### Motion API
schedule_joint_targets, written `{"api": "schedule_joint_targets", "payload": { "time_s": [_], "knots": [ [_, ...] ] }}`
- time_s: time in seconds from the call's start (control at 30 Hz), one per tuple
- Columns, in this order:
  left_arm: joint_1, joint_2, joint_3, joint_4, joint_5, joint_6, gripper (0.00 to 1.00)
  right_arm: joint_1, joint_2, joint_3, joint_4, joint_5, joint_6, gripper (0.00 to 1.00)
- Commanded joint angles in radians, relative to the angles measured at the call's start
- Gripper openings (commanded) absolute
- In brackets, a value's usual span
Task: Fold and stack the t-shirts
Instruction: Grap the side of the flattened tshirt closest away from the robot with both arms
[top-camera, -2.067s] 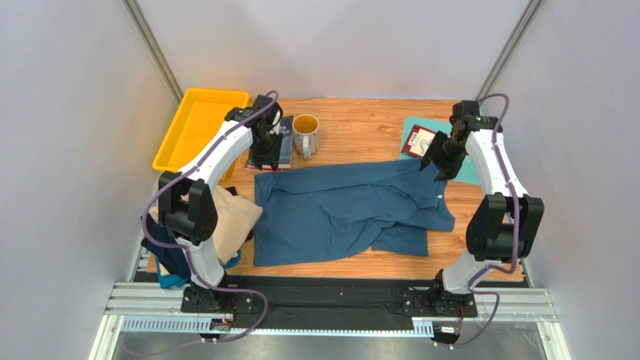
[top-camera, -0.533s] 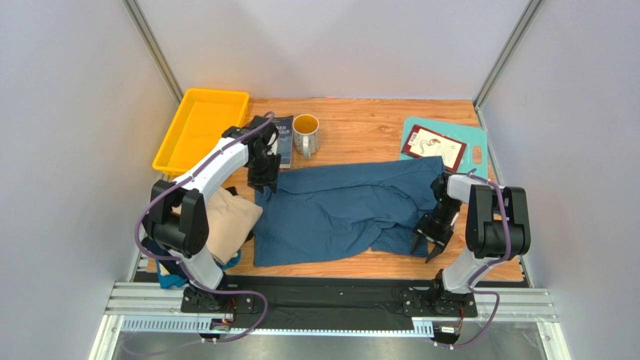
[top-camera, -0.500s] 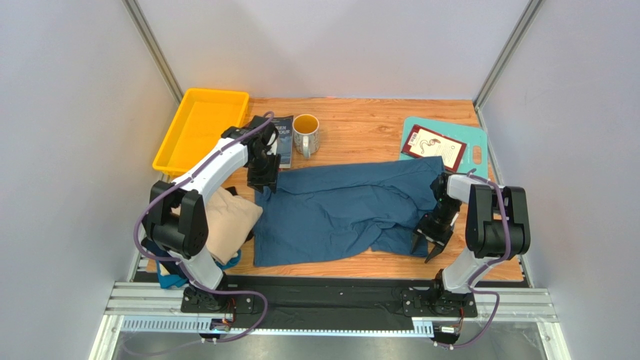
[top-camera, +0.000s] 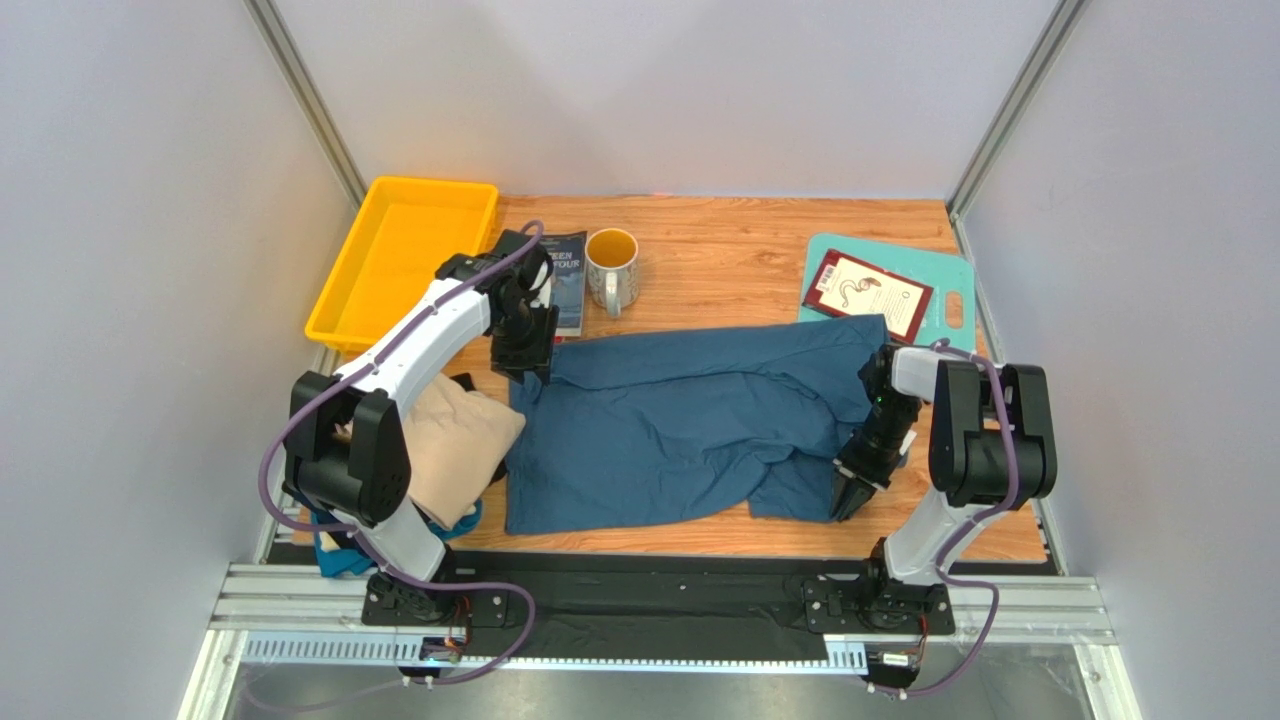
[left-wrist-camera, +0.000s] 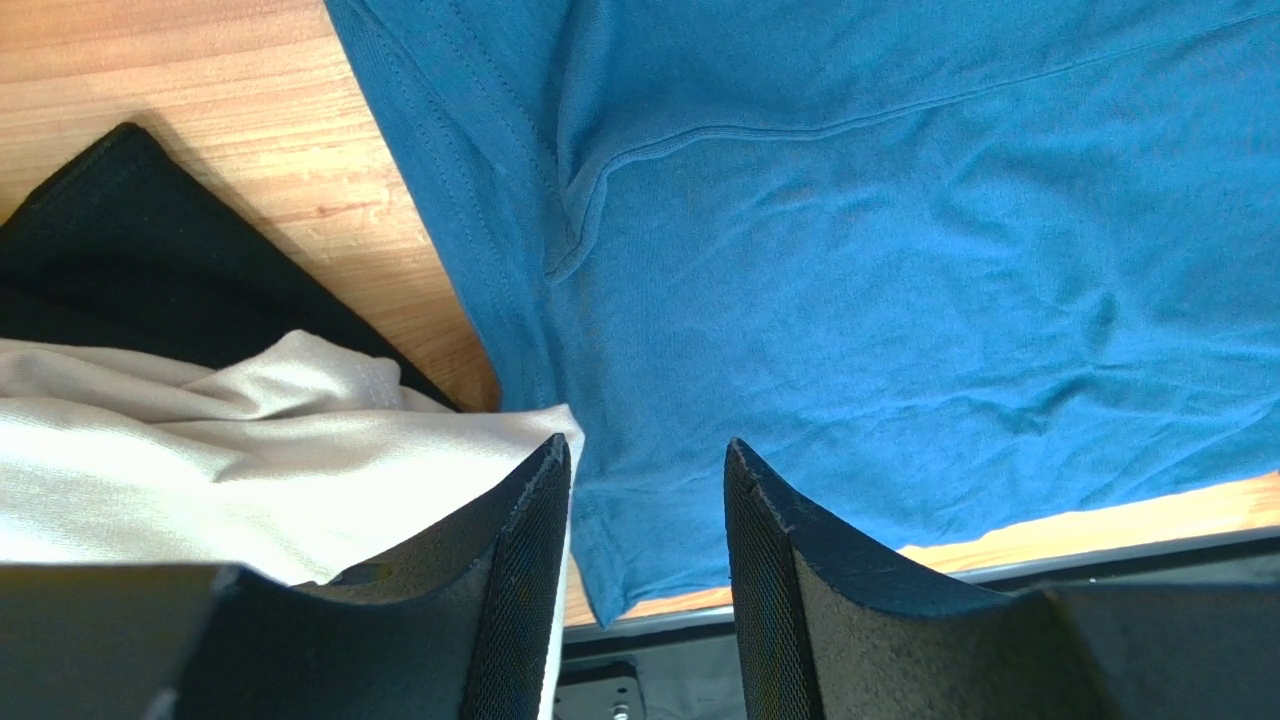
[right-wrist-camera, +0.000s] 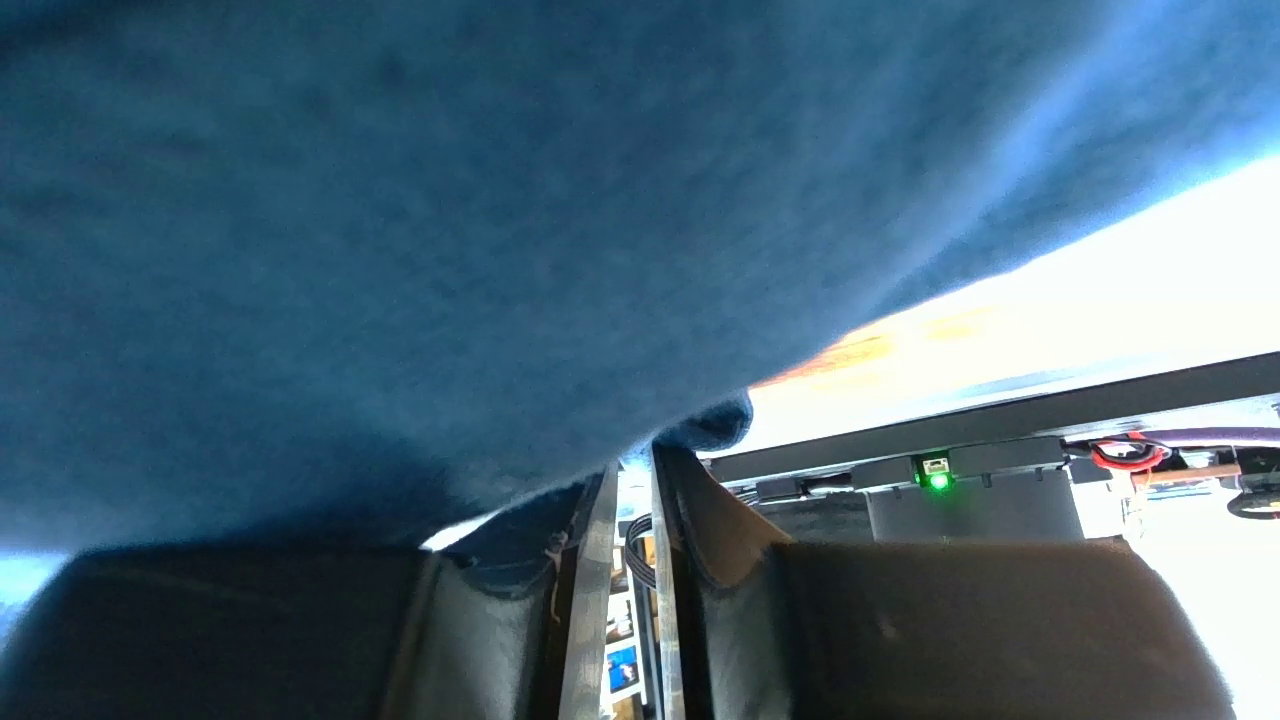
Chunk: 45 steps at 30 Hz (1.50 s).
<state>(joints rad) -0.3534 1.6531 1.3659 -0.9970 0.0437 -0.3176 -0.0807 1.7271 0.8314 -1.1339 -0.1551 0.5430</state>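
Closing on the shirt's near right corner, the right fingers (top-camera: 845, 500) have gone from spread wide just beside the hem a moment ago to nearly together on it. On the bench (top-camera: 736, 270) the teal-blue t-shirt (top-camera: 676, 420) lies spread but rumpled, reaching from under the left fingers (top-camera: 526, 357) across to the right ones. The beige t-shirt (top-camera: 458, 443) sits crumpled just to one side of the left fingers, touching the teal hem. From the right wrist, a fold of that hem shows nipped between the right fingers. The left fingers stand apart with nothing between them, hovering over the far left corner. The step in hand looks like taking hold of the near right corner to straighten or fold the shirt. Next, the right fingers will probably shut and move their corner while the left ones stay hovering.
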Motion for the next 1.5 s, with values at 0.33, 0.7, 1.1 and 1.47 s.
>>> {"api": "schedule_joint_targets", "payload": {
  "time_s": [0.33,0.7,1.1,1.47],
  "knots": [
    [0.001,0.008,0.019,0.037,0.028,-0.014,0.49,0.001,-0.257,0.153,-0.157,0.092,0.057,0.01],
    [0.001,-0.004,-0.019,0.064,0.036,0.011,0.48,0.001,-0.454,0.205,-0.331,0.088,0.097,0.00],
    [-0.010,-0.079,-0.066,-0.003,0.084,0.074,0.54,-0.025,-0.624,0.270,-0.468,0.137,0.123,0.00],
    [-0.044,-0.323,-0.324,-0.083,0.107,-0.043,0.54,-0.033,-0.649,0.273,-0.465,0.144,0.118,0.00]
  ]
}}
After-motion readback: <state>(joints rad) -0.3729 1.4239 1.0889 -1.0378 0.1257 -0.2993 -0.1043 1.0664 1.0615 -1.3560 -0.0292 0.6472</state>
